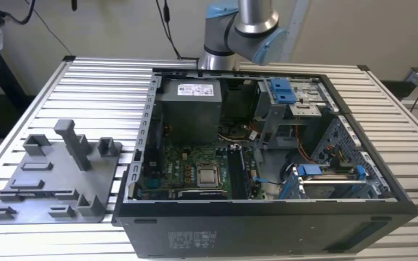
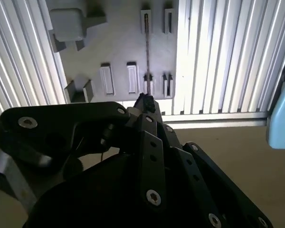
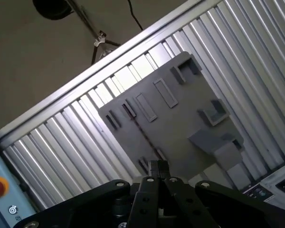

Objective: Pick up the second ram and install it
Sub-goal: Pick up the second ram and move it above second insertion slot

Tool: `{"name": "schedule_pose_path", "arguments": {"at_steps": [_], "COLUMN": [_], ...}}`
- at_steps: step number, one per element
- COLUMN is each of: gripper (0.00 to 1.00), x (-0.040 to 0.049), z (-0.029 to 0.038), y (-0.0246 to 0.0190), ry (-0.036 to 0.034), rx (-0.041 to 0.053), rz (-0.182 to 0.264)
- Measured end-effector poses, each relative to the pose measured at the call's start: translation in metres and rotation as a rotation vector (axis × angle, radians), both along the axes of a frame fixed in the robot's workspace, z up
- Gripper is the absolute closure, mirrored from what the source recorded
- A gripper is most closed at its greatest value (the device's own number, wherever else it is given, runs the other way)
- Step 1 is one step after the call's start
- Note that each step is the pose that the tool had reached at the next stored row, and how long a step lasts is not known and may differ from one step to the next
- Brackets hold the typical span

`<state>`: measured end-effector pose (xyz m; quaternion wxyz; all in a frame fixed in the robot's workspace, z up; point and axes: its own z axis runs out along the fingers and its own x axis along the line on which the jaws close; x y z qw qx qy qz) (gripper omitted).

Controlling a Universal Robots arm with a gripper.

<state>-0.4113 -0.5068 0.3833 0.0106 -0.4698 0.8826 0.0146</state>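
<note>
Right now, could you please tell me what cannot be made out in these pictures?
- In the second wrist view the second ram stands edge-on in the fixture plate, showing as a thin dark line. Its face and chips are unseen, and its near end is hidden by the gripper.
- In the exterior view the memory slots are too small and shadowed to tell what is seated.
- In the exterior view the arm is cut off by the top edge.

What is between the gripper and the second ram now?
Nothing: in both wrist views the gripper hangs over the second ram, standing on edge in the grey fixture plate, with only air between.
</note>
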Motion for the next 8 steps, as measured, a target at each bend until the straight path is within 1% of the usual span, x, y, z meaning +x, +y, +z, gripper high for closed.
{"name": "schedule_pose_path", "arguments": {"at_steps": [2, 8], "gripper": [0.89, 0.89], "x": [0.0002, 0.0010], "z": [-0.0003, -0.0005], "y": [0.0001, 0.0001], "ry": [-0.0010, -0.0008], "rx": [0.0002, 0.0001], "rz": [0.025, 0.093]}}
